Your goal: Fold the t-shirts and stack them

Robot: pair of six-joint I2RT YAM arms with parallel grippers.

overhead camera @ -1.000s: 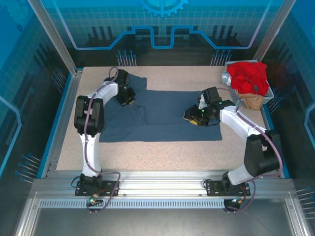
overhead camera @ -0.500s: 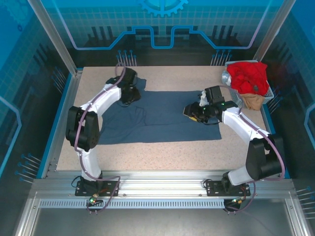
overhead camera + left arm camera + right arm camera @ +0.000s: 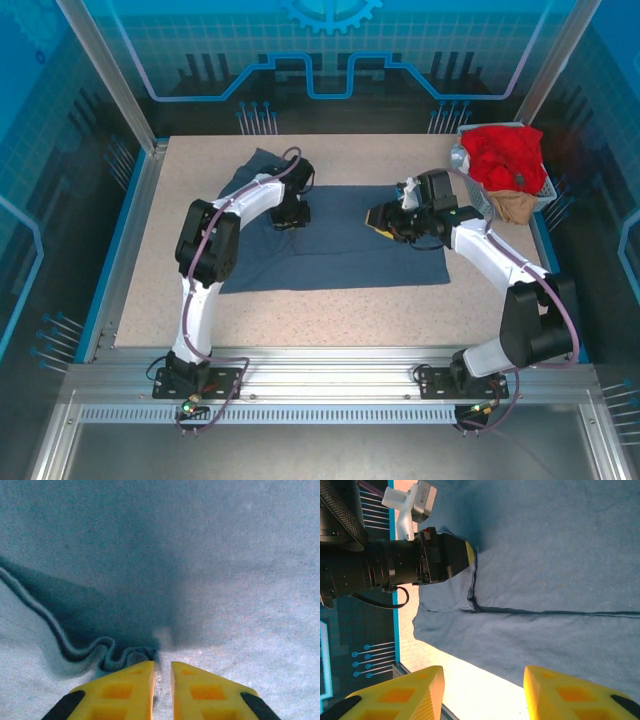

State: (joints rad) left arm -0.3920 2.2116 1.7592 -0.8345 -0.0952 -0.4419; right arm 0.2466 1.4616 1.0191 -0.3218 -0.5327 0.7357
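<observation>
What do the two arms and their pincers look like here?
The left arm and right arm have white links, black joints and a purplish cable along them. The left pincer and right pincer have yellow wedge-shaped fingers with black patches.

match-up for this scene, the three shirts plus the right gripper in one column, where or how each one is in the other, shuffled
1 blue t-shirt
2 red t-shirt
3 tan t-shirt
4 right gripper

a heaped on top of the basket
b open, holding nothing
c spread on the table
d at the basket's near end, below another shirt

Pairs: 1-c, 2-a, 3-d, 4-b
</observation>
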